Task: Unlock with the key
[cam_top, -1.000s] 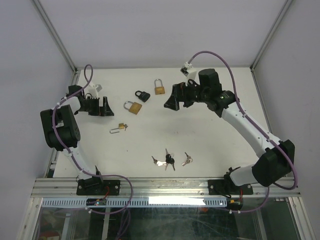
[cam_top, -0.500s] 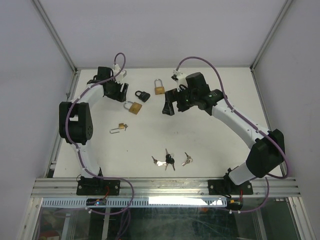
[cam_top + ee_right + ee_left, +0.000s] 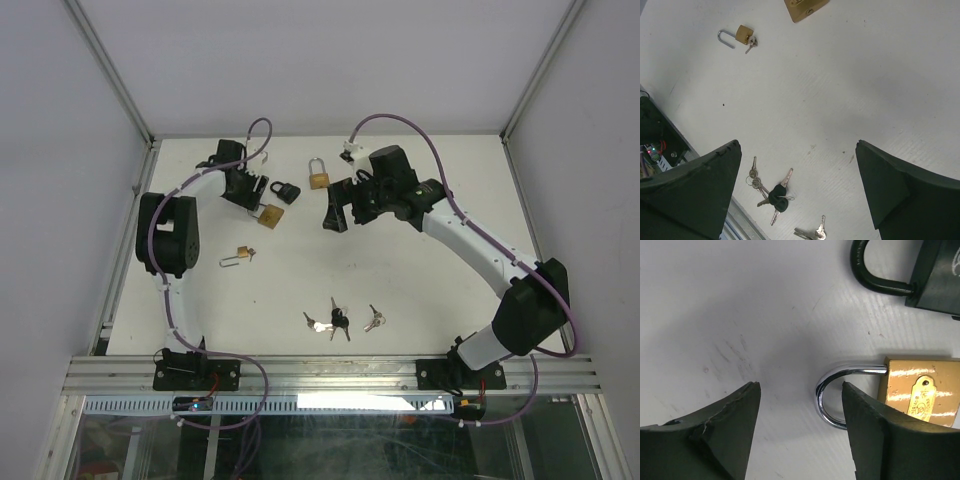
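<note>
My left gripper (image 3: 800, 387) hangs low over the white bench (image 3: 715, 300) with its matte black fingers (image 3: 720, 430) spread and pinching nothing. The curved chrome shackle of a brass padlock (image 3: 920, 395) lies between them, close to the finger at 3 o'clock. Only this wrist view shows the padlock's stamped gold label. A black padlock (image 3: 935, 275) lies at 1 o'clock. My right gripper (image 3: 797, 145) is spread wide, holding nothing. From overhead, the keys (image 3: 338, 320) lie loose at the bench's 6 o'clock, with silver blades and one black-headed bunch. A small brass padlock (image 3: 240, 255) sits at 9 o'clock.
</note>
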You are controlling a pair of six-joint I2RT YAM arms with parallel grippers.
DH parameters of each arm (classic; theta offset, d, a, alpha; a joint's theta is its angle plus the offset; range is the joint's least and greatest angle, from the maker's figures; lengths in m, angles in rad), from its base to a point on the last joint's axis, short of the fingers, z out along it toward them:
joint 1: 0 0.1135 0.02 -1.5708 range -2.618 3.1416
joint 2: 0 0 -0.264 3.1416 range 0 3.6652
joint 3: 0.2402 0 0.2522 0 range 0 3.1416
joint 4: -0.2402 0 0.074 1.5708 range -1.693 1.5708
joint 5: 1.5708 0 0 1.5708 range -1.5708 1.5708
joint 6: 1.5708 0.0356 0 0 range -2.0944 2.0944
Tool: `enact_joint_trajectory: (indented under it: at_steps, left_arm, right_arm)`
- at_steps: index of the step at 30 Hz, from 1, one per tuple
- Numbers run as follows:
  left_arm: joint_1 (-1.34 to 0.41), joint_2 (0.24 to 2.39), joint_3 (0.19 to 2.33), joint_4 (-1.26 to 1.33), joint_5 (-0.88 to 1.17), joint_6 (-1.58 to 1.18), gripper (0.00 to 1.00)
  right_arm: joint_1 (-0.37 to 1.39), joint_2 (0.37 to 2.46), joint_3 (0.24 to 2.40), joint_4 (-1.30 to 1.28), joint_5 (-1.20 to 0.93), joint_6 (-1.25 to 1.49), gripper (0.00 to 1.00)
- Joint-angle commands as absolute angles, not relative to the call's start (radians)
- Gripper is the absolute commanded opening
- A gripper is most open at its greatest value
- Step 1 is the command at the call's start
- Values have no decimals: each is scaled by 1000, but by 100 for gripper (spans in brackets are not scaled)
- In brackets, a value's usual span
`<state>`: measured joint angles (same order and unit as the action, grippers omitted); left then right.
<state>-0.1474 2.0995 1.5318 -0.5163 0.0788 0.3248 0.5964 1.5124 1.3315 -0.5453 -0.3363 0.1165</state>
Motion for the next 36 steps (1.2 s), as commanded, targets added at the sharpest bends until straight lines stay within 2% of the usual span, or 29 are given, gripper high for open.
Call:
enact_joint_trajectory:
  at_steps: [1,4,10,11,19,25,31,36]
  left_arm:
    - [-199,2119,1528,-505,17,369,63]
    - [-210,2115,1501,-525,-3,398,54]
    - [-218,2125,1474,-579,11,428,2]
    - [-221,2117,1464,-583,24,427,0]
    - [-241,1926,1325,-476,119,414,0]
    - [-267,1746,1195,-410,142,522,0]
    - [-303,1606,1057,-415,229,534,0]
    - [-324,1604,1052,-419,242,459,0]
  right_arm:
    - [606,1504,1382,-526,-322,89,100]
    - [606,1504,1385,-529,-309,80,100]
    - [619,1529,1394,-532,-280,66,99]
    - [625,1535,1397,-534,-280,64,99]
    - [624,1544,1356,-478,-370,98,100]
    - [600,1574,1297,-372,-518,147,100]
    - [661,1637,1238,-267,-421,41,99]
    - [782,1667,1037,115,-306,-189,100]
